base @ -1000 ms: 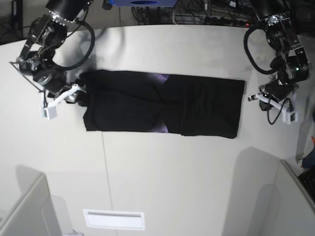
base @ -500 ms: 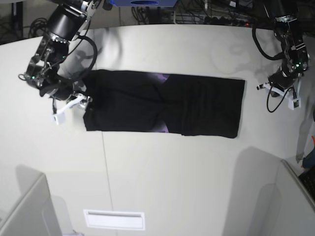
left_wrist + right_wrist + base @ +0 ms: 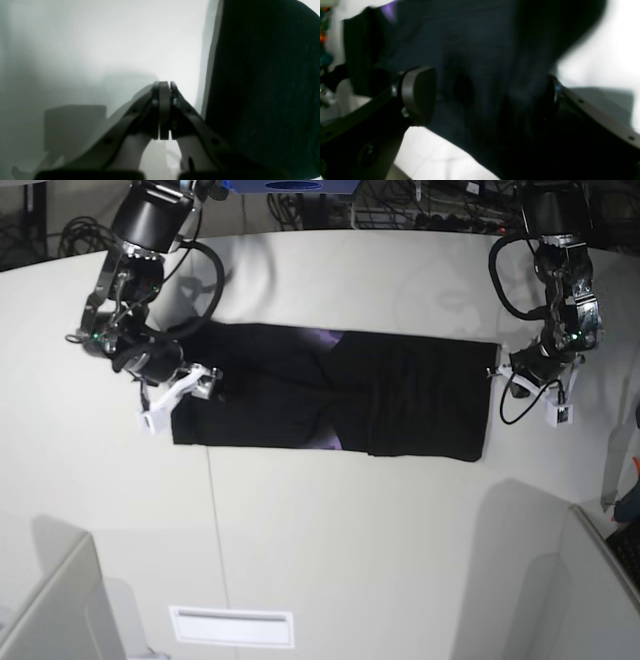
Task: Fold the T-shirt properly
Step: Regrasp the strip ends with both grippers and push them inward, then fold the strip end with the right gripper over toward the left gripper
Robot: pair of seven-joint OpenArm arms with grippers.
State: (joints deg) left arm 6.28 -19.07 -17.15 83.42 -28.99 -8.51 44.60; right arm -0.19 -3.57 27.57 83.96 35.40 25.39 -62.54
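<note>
White table [image 3: 330, 540] — folded T-shirt [image 3: 400, 405] lies flat, cables [image 3: 400, 215] behind.

T-shirt [image 3: 330, 392] is soft matt black cloth, faintly ribbed-looking at 3 o'clock. Table [image 3: 350, 560] looks smooth, pale, low-sheen. Left gripper [image 3: 164, 86] fingers look like matt grey plastic.
</note>
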